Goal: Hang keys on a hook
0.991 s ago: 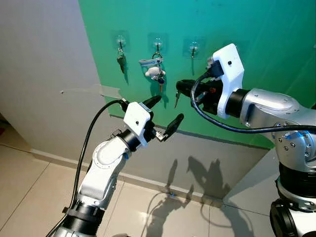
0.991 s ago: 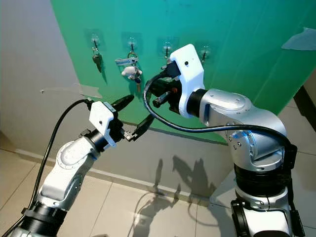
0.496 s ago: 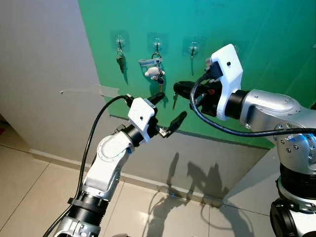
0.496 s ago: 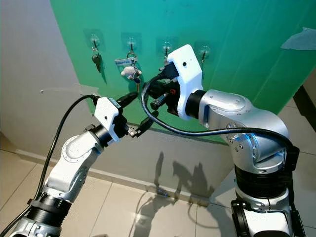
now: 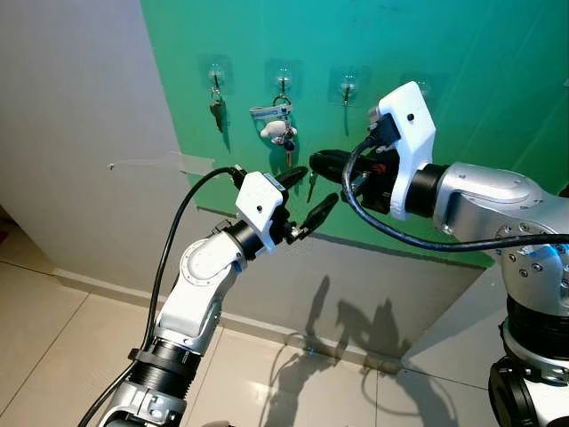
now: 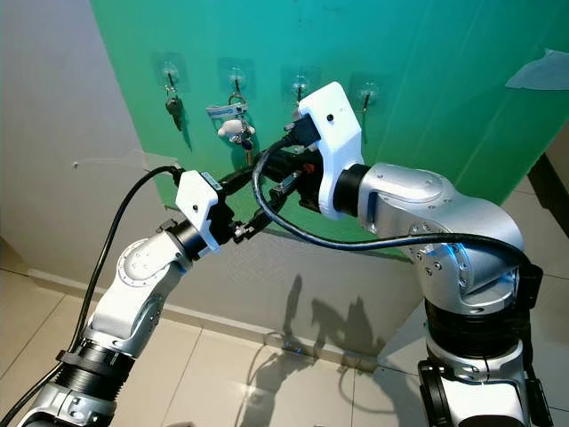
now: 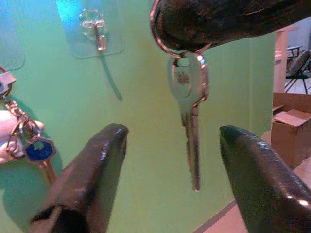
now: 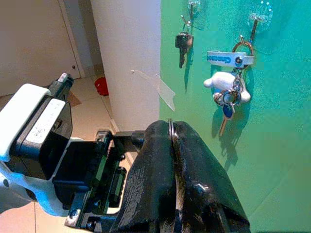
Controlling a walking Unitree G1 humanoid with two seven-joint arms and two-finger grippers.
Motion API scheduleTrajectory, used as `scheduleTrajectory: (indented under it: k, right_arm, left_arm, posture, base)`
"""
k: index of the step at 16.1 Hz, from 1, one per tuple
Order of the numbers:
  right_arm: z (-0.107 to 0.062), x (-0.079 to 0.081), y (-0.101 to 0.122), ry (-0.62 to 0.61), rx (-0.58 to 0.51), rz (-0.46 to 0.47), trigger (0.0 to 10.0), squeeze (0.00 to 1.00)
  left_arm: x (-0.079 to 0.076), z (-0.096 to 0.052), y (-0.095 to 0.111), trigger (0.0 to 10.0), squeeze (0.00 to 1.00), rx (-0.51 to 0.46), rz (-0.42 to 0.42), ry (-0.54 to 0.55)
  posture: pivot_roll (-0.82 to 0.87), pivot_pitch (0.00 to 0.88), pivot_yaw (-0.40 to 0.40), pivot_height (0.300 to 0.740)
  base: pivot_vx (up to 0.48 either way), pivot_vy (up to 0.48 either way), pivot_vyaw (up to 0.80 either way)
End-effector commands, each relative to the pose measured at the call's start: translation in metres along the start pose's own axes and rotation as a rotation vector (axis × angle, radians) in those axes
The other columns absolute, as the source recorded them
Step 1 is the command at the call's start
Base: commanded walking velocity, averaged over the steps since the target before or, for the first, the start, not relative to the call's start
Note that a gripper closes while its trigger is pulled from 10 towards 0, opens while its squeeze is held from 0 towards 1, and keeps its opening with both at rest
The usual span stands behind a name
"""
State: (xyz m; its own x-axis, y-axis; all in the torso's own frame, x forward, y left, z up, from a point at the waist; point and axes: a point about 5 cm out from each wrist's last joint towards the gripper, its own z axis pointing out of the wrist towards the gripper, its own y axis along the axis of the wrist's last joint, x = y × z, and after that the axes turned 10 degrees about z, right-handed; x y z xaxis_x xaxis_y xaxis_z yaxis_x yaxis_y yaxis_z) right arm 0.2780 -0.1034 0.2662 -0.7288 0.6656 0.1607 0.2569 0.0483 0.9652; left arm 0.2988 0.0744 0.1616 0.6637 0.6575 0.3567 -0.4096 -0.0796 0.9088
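green wall panel (image 6: 427, 98) with 4 clear adhesive hooks (image 6: 300, 86), dark key (image 6: 173, 105) on leftmost hook, white plush keychain bunch (image 6: 236, 130) on second, right gripper (image 6: 269, 166) raised before panel, left gripper (image 6: 252, 200) open just below, tiled floor (image 6: 204, 382)

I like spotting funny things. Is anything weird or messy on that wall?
A strip of clear tape sticks out loose from the green board's left edge onto the grey wall, partly peeled. The hanging keys look tidy.

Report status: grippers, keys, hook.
Right gripper shut on key ring. Left gripper open beneath dangling keys. Bare hook unobstructed.
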Motion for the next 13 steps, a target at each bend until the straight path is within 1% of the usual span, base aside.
scheduleTrajectory:
  k: [1, 2, 3, 5, 7, 8, 9, 10, 13]
  right_arm:
    - [-0.0009, 0.0037, 0.0026, 0.008, 0.004, -0.022, 10.0, 0.00]
    - [-0.0007, 0.0043, 0.0025, 0.012, 0.004, -0.022, 10.0, 0.00]
    - [-0.0005, 0.0049, 0.0021, 0.015, 0.007, -0.023, 10.0, 0.00]
    - [-0.0005, 0.0056, 0.0014, 0.019, 0.011, -0.023, 10.0, 0.00]
    - [-0.0007, 0.0059, 0.0007, 0.018, 0.013, -0.022, 10.0, 0.00]
    - [-0.0008, 0.0060, 0.0003, 0.017, 0.014, -0.022, 10.0, 0.00]
    - [-0.0010, 0.0055, -0.0001, 0.015, 0.016, -0.021, 10.0, 0.00]
    - [-0.0010, 0.0052, -0.0003, 0.015, 0.016, -0.020, 10.0, 0.00]
    - [-0.0011, 0.0052, -0.0009, 0.015, 0.019, -0.018, 10.0, 0.00]
  left_arm:
    - [0.0032, 0.0043, 0.0036, 2.2, 0.00, -0.015, 0.013, -0.009]
    - [0.0029, 0.0041, 0.0034, 2.3, 0.00, -0.016, 0.012, -0.010]
    - [0.0029, 0.0041, 0.0034, 2.7, 0.00, -0.018, 0.013, -0.011]
    - [0.0036, 0.0044, 0.0041, 3.0, 0.00, -0.024, 0.017, -0.009]
    - [0.0046, 0.0048, 0.0048, 2.7, 0.00, -0.029, 0.022, -0.007]
    - [0.0050, 0.0048, 0.0051, 2.0, 0.00, -0.030, 0.025, -0.008]
    - [0.0060, 0.0051, 0.0060, 0.8, 0.00, -0.036, 0.039, -0.004]
    - [0.0067, 0.0055, 0.0062, 0.0, 0.00, -0.037, 0.039, -0.002]
    - [0.0078, 0.0056, 0.0063, 0.0, 0.00, -0.039, 0.038, 0.000]
  posture:
    - [0.01, 0.000, 0.006, 0.740]
    - [0.01, 0.000, 0.005, 0.740]
    - [0.01, 0.000, 0.004, 0.740]
    - [0.01, 0.000, 0.005, 0.740]
    - [0.01, 0.000, 0.005, 0.740]
    - [0.01, 0.000, 0.007, 0.740]
    - [0.01, 0.000, 0.007, 0.740]
    - [0.01, 0.000, 0.007, 0.740]
    - [0.01, 0.000, 0.005, 0.740]
  base:
    - [0.000, 0.000, 0.00]
    - [0.000, 0.000, 0.00]
    - [0.000, 0.000, 0.00]
    - [0.000, 0.000, 0.00]
    - [0.000, 0.000, 0.00]
    - [0.000, 0.000, 0.00]
    - [0.000, 0.000, 0.00]
    - [0.000, 0.000, 0.00]
    - [0.000, 0.000, 0.00]
